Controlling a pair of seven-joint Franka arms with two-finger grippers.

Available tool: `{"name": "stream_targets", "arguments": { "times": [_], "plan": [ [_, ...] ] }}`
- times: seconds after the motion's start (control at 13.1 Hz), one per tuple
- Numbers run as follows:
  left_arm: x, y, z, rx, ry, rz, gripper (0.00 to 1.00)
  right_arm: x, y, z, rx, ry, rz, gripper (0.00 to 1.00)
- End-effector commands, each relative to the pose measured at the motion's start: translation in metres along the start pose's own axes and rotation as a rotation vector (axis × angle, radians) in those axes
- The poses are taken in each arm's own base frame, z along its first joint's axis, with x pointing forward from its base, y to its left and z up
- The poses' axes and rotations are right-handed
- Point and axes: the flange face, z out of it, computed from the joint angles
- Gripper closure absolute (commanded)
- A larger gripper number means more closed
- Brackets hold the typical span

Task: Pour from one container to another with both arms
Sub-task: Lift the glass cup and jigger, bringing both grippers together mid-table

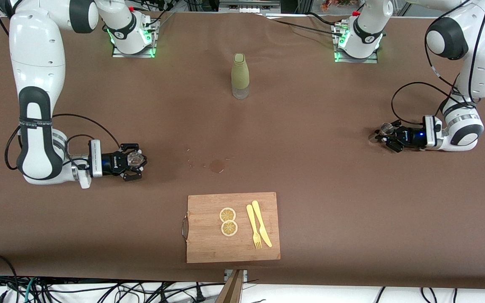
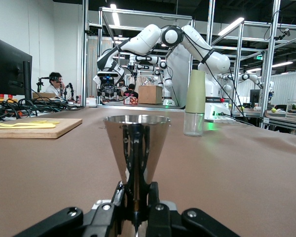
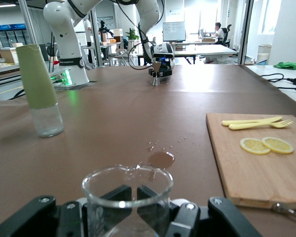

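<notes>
At the right arm's end of the desk, the tiny clear faceted glass tumbler (image 1: 136, 159) sits upright between the fingers of the right pincer (image 1: 133, 162), which is closed on its lower body, lifted clear of the brown desk (image 1: 310, 168). In the right wrist view the tumbler (image 3: 127, 197) looks empty or nearly so, though that is hard to judge. Well apart, at the left arm's end, the small silvery steel hourglass jigger (image 1: 384, 129) stands with its wide cone up, the left pincer (image 1: 387, 136) clamped on its narrow waist, as the left wrist view shows (image 2: 136, 148).

Between the two, a small wet patch (image 1: 216, 166) with a few drops marks the desk. Nearer the front camera lies a wooden cutting board (image 1: 209, 248) carrying two lemon slices (image 1: 228, 221) and a yellow plastic fork and knife (image 1: 258, 229). Farther from the camera, midway between the arm bases, stands a tall olive-green sleeved bottle (image 1: 240, 75).

Both vessels appear grasped, so the step in hand is bringing them together. The next move calls for both arms to meet over the middle, the tumbler's lip above the jigger's cone, then a slow tilt while the jigger is held level.
</notes>
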Motion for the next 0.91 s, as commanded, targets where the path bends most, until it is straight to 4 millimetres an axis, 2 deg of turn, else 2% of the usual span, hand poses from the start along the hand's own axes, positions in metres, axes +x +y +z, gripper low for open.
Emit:
{"name": "stream_targets", "arguments": {
  "times": [0.0,0.15,0.38,0.46,0.69,0.84],
  "plan": [
    [-0.015,0.017,0.005,-0.003,-0.003,0.277,1.0,0.036,0.009,0.008,-0.044,-0.039,0.027,0.93],
    [-0.011,0.007,0.004,-0.001,-0.031,0.266,1.0,0.061,0.017,0.014,-0.068,-0.078,0.048,0.93],
    [0.002,-0.011,0.026,-0.025,-0.021,0.14,1.0,0.08,0.022,0.026,-0.071,-0.098,0.071,0.93],
    [0.01,-0.022,0.039,-0.038,-0.014,0.139,1.0,0.082,0.024,0.03,-0.08,-0.117,0.073,0.93],
    [0.019,-0.056,0.105,-0.068,0.026,0.124,1.0,0.094,0.028,0.044,-0.079,-0.172,0.071,0.93],
    [0.044,-0.085,0.151,-0.097,-0.014,0.141,1.0,0.096,0.029,0.047,-0.084,-0.183,0.083,0.93]
  ]
}}
